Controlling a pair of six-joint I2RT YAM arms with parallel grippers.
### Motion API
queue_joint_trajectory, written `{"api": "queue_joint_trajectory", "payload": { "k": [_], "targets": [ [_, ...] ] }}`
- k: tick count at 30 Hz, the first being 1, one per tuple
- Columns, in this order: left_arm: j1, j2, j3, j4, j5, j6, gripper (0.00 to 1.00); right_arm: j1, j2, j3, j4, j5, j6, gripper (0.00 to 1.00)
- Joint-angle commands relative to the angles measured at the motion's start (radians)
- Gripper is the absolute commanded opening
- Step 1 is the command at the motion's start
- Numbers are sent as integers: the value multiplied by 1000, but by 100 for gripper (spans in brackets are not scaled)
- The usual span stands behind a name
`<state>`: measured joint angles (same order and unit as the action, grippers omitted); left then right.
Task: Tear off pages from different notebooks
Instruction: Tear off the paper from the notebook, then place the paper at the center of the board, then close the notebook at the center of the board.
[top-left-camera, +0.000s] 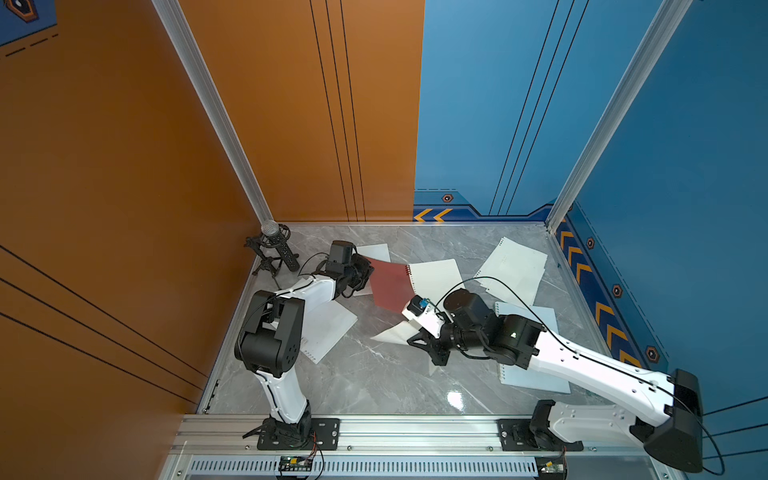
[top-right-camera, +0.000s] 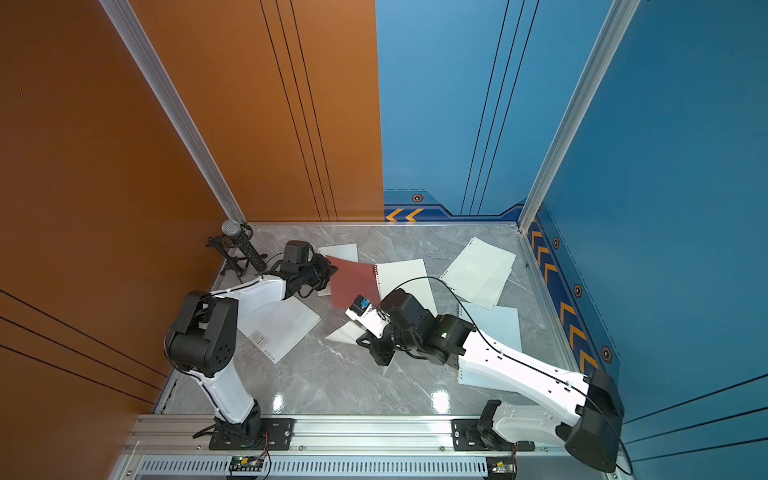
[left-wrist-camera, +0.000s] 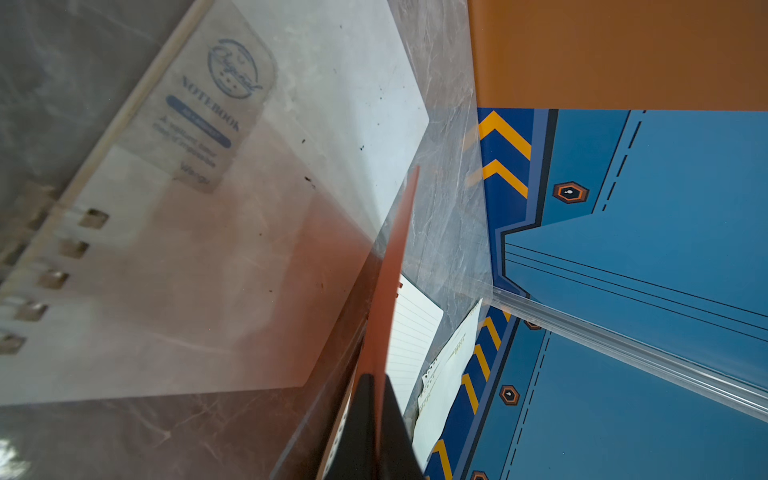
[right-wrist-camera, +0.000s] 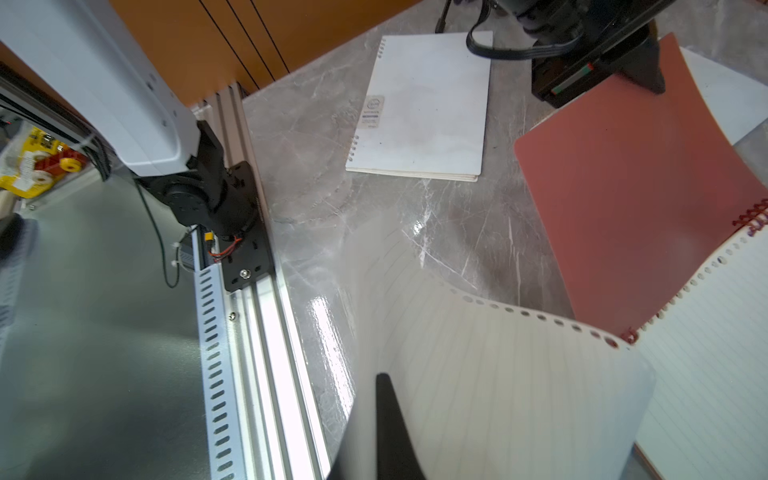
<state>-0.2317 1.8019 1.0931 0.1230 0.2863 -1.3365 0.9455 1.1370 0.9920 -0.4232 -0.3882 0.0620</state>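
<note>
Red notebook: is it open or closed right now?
Open. Its red cover is folded out from the spiral, pinched by the left tool, and lined pages lie bare.

The left arm (top-left-camera: 286, 395) and right arm (top-left-camera: 582, 365) have white shells, black joint housings and black cables (top-left-camera: 465, 282). The left gripper (left-wrist-camera: 376, 386) and right gripper (right-wrist-camera: 384, 384) are black. Black screwed base plates (top-left-camera: 324, 428) sit on the aluminium rail (top-left-camera: 415, 428).
</note>
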Motion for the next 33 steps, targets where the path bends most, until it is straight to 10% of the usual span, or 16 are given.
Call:
{"api": "queue_joint_trajectory", "payload": {
  "k": [1,7,12,15,20,33],
  "targets": [
    [12,26,30,0,-39,7,0,-77,-98,-68,-6,-220,65,0],
    [9,35,47,0,-39,25,0,-287,-173,-107,10,-125,134,0],
    [-15,-5,64,-33,-50,94,0,-494,-4,4,23,204,217,0],
    [-37,-29,113,-144,-85,173,5,-648,129,92,100,192,249,0],
    [-70,-24,197,-232,-79,243,33,-796,386,310,83,264,185,0],
    [-267,137,514,-240,-26,243,56,-1080,869,698,-74,357,166,6]
  ]
}}
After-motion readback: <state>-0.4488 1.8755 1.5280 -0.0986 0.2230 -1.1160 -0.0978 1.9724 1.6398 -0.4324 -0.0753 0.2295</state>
